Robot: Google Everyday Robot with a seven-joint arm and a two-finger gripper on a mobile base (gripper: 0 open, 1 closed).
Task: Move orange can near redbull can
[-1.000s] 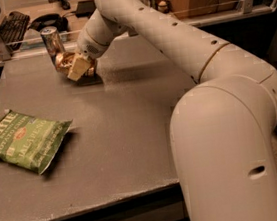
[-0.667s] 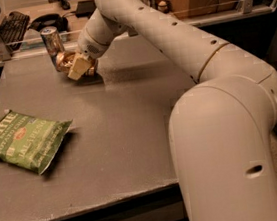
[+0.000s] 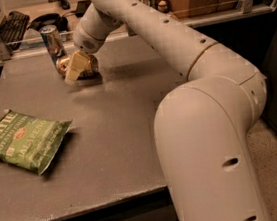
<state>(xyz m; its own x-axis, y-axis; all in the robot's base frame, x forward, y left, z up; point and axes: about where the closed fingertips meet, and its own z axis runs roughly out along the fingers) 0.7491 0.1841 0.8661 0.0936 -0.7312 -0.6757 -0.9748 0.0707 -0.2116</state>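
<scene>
The orange can (image 3: 86, 63) is a shiny orange-gold can at the far left of the grey table (image 3: 129, 113), low on the surface. My gripper (image 3: 76, 67) reaches down from the long white arm and is open at the orange can, with one cream finger (image 3: 73, 70) across its front. The redbull can (image 3: 52, 42), tall, slim, blue and silver, stands upright just behind and left of the orange can, very close to it. Whether the two cans touch I cannot tell.
A green chip bag (image 3: 24, 140) lies flat at the table's front left. A metal rail (image 3: 217, 16) runs along the table's far edge, with a keyboard (image 3: 9, 25) and clutter behind it. My large white arm base (image 3: 209, 149) fills the right foreground.
</scene>
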